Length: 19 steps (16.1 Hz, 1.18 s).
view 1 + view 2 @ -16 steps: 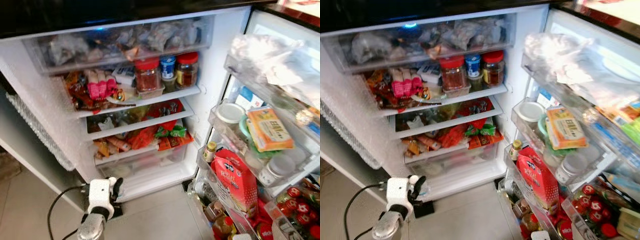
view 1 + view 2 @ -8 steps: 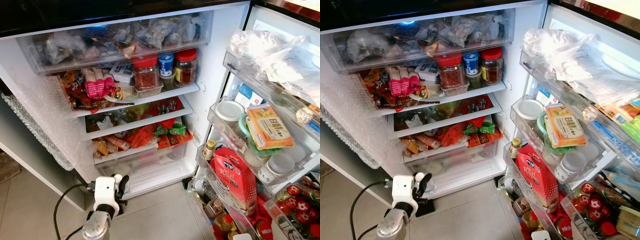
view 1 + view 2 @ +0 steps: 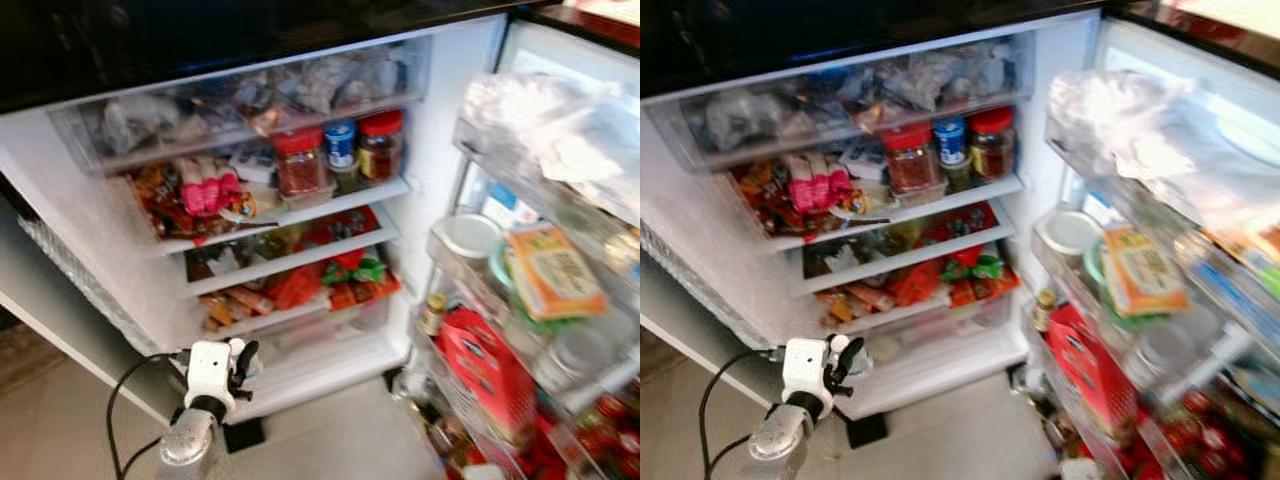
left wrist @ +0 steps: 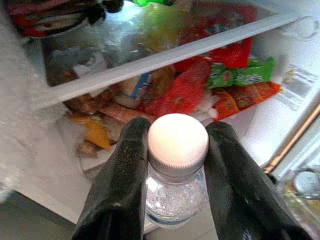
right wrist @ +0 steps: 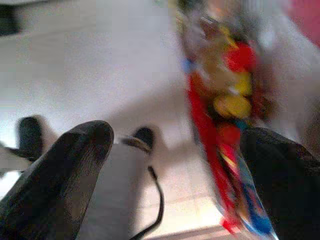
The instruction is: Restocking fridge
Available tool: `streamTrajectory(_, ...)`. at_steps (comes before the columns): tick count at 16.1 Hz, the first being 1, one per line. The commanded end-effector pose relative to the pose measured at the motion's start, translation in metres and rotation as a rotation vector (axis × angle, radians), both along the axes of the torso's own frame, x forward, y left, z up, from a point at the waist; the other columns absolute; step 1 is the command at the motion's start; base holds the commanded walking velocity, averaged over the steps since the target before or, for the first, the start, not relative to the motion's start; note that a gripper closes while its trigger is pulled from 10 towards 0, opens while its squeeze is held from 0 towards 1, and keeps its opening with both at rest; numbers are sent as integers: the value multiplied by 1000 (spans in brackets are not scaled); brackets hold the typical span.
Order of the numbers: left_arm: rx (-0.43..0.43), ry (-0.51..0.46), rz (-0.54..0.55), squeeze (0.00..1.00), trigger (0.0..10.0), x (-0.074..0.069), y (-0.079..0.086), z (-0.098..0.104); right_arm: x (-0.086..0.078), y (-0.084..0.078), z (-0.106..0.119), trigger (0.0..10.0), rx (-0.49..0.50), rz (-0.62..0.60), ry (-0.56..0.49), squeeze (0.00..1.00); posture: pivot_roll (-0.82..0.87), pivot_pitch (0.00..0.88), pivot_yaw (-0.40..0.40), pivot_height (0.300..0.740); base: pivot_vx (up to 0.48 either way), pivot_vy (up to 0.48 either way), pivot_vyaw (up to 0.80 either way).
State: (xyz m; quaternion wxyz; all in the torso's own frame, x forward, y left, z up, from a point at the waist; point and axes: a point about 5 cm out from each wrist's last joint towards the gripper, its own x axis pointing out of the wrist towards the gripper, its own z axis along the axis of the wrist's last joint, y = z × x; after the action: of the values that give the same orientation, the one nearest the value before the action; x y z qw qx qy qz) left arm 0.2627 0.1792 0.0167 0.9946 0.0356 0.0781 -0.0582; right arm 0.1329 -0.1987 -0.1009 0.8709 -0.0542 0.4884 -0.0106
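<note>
The fridge point(image 3: 430, 180) stands open before me, its shelves packed with jars, packets and bags. My left gripper point(image 3: 240, 362) is low at the front, just before the bottom drawer point(image 3: 320, 325), shut on a clear water bottle point(image 4: 176, 192) with a white cap point(image 4: 178, 140). In the left wrist view the black fingers point(image 4: 122, 180) clamp the bottle's neck, facing the lower shelves of red and green snack packets point(image 4: 210, 80). My right gripper point(image 5: 175, 170) hangs open over the floor beside the door's bottom rack; nothing sits between its fingers.
The open door point(image 3: 540, 270) on the right carries racks with a red carton point(image 3: 485, 365), an orange box point(image 3: 555, 270), tubs and bottles. Three jars point(image 3: 340, 155) stand on the upper shelf. A black cable point(image 3: 125, 400) trails over the tiled floor point(image 3: 330, 440) by my left arm.
The whole picture has shifted and blurred, so the camera moved. My left gripper still holds the bottle and sits slightly higher, closer to the bottom drawer.
</note>
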Motion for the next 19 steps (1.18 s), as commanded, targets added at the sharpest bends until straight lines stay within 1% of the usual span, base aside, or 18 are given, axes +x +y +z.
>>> streamTrajectory(1,11,15,-6,0,10000,0,1,-1,-1,1,-1,10000,1,-5,10,0,-82,38,90,740,266,0,0)
streamTrajectory(3,2,18,-6,0,10000,2,-3,-1,0,2,-1,10000,-2,18,14,0,-79,45,84,740,268,0,0)
streamTrajectory(7,-4,18,-8,0,10000,0,-6,-1,-5,-2,-2,10000,-11,20,26,0,-79,75,68,740,270,0,0)
streamTrajectory(11,-8,23,3,0,10000,-1,-5,-2,-7,-2,-2,10000,-11,30,33,0,-85,87,66,740,270,0,0)
streamTrajectory(17,-9,24,-9,0,10000,-1,-8,-1,-9,0,-3,10000,1,37,39,0,-87,92,68,740,271,0,0)
streamTrajectory(19,-15,14,-14,0,10000,-1,-9,1,-8,1,-3,10000,5,43,38,0,-87,93,70,740,0,0,0)
